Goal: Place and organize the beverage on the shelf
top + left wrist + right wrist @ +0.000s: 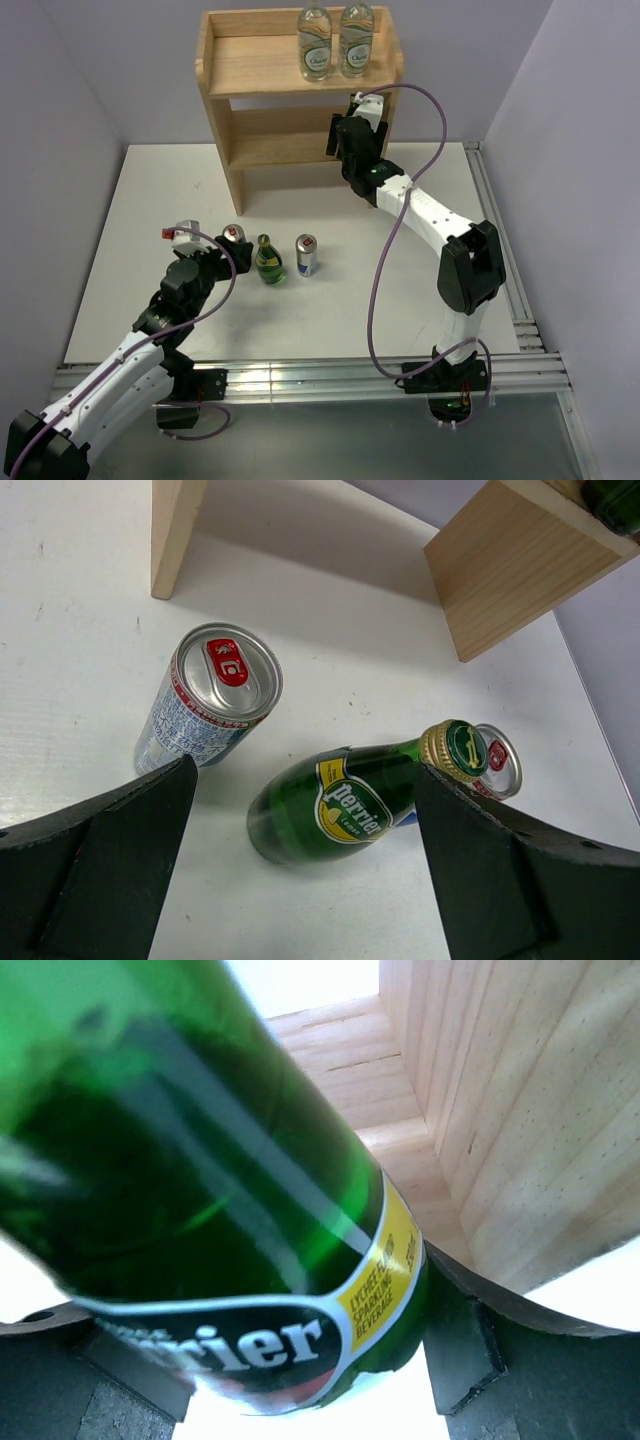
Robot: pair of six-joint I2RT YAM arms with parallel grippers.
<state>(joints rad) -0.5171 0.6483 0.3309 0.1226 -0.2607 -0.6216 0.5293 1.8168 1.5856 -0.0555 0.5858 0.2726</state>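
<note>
Right arm has a green bottle in the shelf's middle tier, left arm waits over the table drinks.
Your right gripper is clamped on the held green bottle, just beside the shelf side panel. Drift sideways and the glass likely knocks the wood. Let go before the base sits flat and it may topple. Your left gripper is wide open and holds nothing. Below it the near can and the table green bottle stand close, with the far can behind, so a sloppy close could bump a neighbour. The water bottles are on top. Readable: "Perrier", "LYCHEE FLAVOR SPARKLING BEVERAGE". Can and water-bottle print is too small.
</note>
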